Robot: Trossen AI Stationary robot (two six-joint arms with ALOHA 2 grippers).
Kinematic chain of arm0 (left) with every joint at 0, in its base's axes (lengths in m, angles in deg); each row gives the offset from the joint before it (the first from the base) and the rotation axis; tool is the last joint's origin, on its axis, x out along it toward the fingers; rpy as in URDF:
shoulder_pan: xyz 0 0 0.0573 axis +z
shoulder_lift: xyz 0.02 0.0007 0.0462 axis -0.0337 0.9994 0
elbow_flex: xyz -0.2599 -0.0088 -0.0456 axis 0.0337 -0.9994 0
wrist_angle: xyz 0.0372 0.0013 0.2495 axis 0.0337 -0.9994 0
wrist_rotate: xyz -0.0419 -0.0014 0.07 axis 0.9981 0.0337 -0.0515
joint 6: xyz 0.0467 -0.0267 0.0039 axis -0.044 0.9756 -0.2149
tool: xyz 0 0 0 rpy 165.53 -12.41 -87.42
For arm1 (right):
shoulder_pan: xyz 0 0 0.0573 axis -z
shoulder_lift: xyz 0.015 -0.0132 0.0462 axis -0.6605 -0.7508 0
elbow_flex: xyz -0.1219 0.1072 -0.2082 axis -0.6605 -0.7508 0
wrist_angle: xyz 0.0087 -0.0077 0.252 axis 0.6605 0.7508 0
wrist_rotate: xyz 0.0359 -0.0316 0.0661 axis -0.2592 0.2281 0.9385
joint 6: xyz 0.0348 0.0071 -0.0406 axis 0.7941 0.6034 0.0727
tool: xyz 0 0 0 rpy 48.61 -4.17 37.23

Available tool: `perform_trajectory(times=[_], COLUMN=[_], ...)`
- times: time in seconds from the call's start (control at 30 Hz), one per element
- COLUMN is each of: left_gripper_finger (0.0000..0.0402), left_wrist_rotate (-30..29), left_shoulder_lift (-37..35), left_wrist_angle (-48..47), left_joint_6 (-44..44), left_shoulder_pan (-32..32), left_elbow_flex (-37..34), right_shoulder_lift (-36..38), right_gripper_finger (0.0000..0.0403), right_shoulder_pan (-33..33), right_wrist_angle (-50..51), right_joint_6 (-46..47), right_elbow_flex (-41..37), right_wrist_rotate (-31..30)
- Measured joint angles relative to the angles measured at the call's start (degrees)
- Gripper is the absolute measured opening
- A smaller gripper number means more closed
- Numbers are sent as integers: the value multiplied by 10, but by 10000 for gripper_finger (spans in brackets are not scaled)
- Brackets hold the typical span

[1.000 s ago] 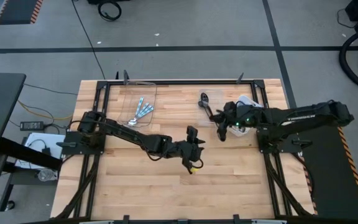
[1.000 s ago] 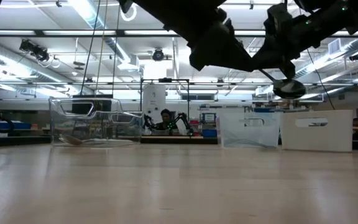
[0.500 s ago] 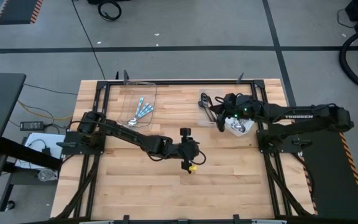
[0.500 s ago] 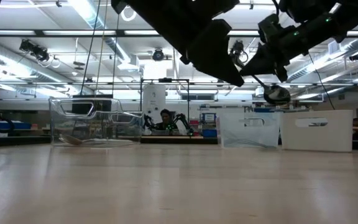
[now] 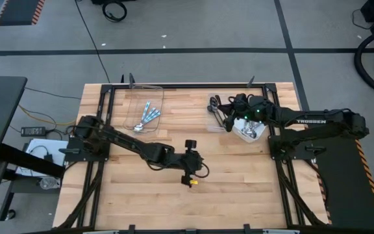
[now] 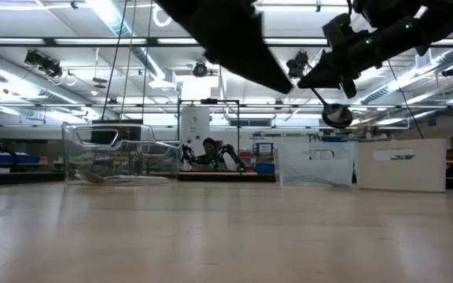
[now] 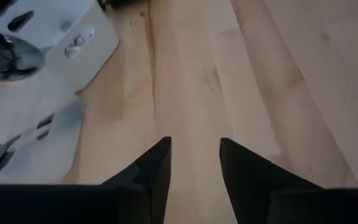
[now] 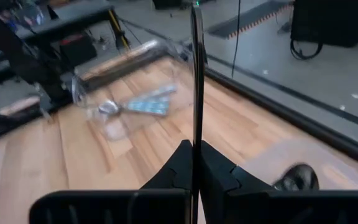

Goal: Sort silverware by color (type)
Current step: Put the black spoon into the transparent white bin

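A pale wooden butcher-block table in a black metal frame carries it all — a clear plastic container at its far left edge, a second clear container to its right, a white tray just beyond that.

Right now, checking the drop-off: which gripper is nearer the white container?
Right. The right gripper, holding a dark spoon, hovers beside the white container; the left gripper is mid-table, far away.

Spoons, sorted in part.
Blue-handled spoons lie together at the table's back left; a dark spoon hangs, seemingly pinched, back right.
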Motion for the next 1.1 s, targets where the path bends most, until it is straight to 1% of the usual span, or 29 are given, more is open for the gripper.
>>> perform_trajectory(times=[0.17,0.37,0.5,0.6,0.83,0.9,0.97,1.03,1.1], left_gripper_finger=[141,141,141,141,141,141,141,141,141], left_wrist_rotate=[-4,-11,-12,-13,-12,-14,-13,-12,-13], left_shoulder_lift=[-49,-110,-161,-204,-307,-332,-362,-381,-403], left_wrist_angle=[2,28,48,45,86,113,117,140,138], left_joint_6=[13,26,12,-1,-13,-6,4,17,22], left_shoulder_pan=[2,2,5,9,35,39,43,43,43], left_elbow_flex=[-54,-130,-182,-222,-316,-338,-361,-379,-397], right_shoulder_lift=[-29,-76,-97,-110,-138,-144,-159,-174,-192], right_gripper_finger=[16,16,16,16,16,16,16,16,16], right_shoulder_pan=[25,41,54,63,95,104,108,113,118], right_wrist_angle=[4,-7,-10,-10,-6,6,12,45,69], right_joint_6=[0,-1,-1,-1,-1,-1,-1,-6,-12], right_elbow_flex=[6,31,56,78,125,139,162,182,206], right_wrist_rotate=[30,39,51,55,63,79,90,98,98])
